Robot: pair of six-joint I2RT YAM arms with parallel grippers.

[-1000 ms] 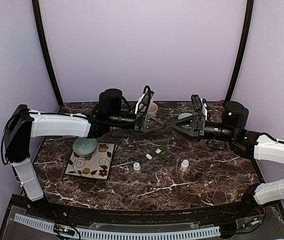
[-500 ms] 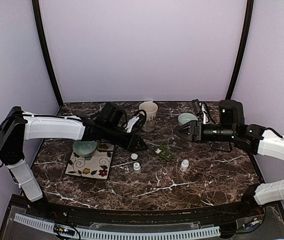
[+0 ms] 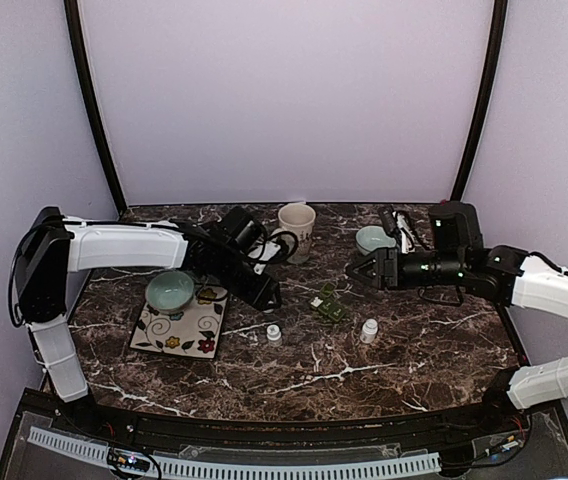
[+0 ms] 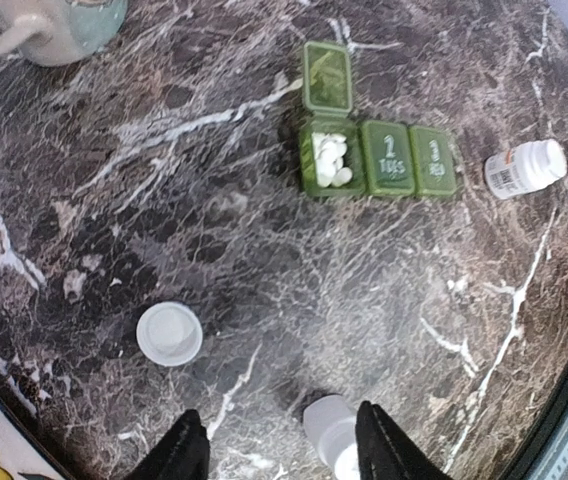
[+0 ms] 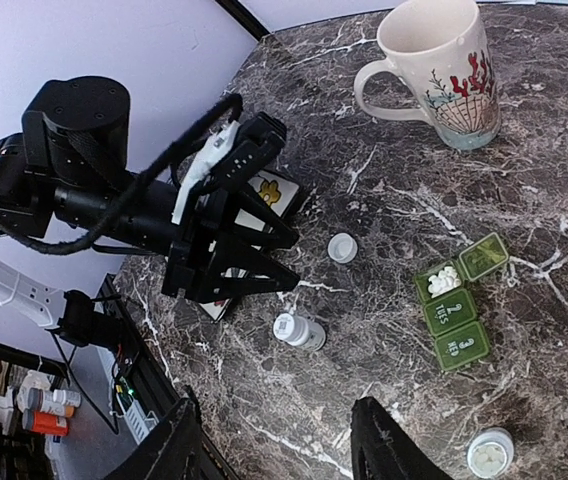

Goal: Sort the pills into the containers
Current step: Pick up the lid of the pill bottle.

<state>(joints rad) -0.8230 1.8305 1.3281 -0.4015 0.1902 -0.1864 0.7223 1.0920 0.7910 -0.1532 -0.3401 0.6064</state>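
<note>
The left hand [image 4: 279, 415] hangs released over the tabletop [image 4: 114, 200], fingers apart and gripping nothing. A white bottle [image 4: 332, 435] lies beneath it, with a loose cap [image 4: 169, 333] beside it. The green pill box [image 4: 379, 160] lies ahead of this hand, one lid up, with white pills [image 4: 330, 160] inside. The right hand [image 5: 276, 405] is released too, and empty.

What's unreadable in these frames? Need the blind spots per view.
- Left wrist view: white bottle cut off by the bottom edge.
- Pill box: two shut compartments hide their contents in every view.
- Top external: pills too small to see.
- Right wrist view: plate mostly hidden behind the left arm.
</note>
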